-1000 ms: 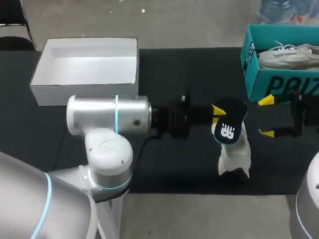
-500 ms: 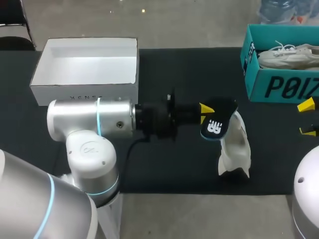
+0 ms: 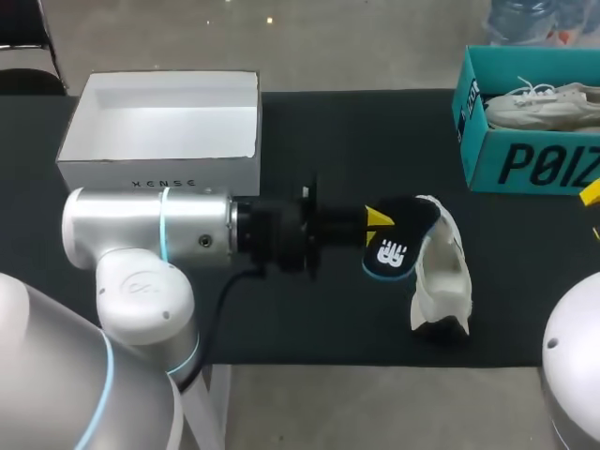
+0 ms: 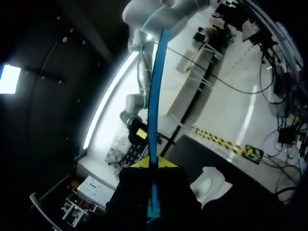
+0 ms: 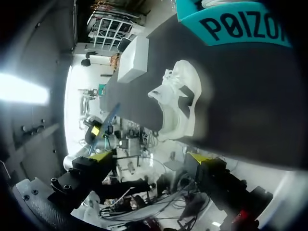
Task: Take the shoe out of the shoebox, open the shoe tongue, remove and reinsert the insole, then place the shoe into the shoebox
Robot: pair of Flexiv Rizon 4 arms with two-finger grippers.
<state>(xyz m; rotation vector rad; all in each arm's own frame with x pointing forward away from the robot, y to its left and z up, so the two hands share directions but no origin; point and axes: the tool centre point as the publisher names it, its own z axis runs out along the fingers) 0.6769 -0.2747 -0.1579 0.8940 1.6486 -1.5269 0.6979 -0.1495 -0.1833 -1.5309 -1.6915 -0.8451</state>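
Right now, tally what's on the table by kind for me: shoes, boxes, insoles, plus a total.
Shoes: 2 (white shoe on the table, white shoe in the teal box)
Boxes: 2 (white box, teal box)
Insoles: 1 (dark insole, held in the left pincer)
Total: 5

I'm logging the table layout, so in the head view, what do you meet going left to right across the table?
white shoebox → black insole → white shoe → teal box
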